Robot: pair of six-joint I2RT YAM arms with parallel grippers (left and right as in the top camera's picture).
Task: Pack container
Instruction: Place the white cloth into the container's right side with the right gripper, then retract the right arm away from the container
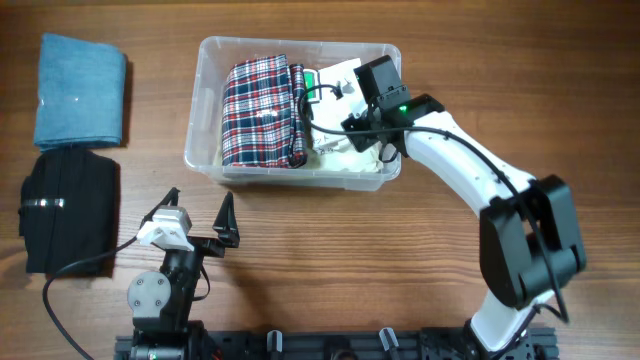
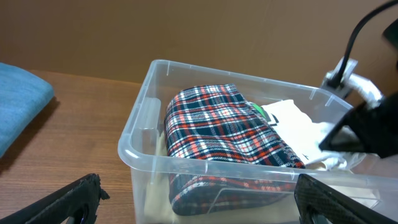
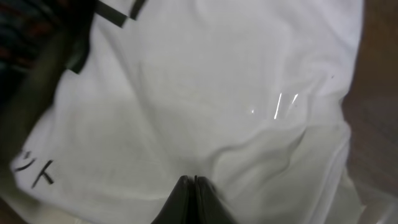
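Observation:
The clear plastic container stands at the back middle of the table. A folded red, white and blue plaid garment fills its left half, and a white garment with black print lies in its right half. My right gripper is down inside the container, its fingers pressed together on the white garment, which puckers at the tips. My left gripper is open and empty, in front of the container's near wall. The left wrist view also shows the plaid garment.
A folded blue cloth lies at the far left, with a folded black garment just in front of it. The blue cloth also shows in the left wrist view. The container's clear right wall is close to my right gripper.

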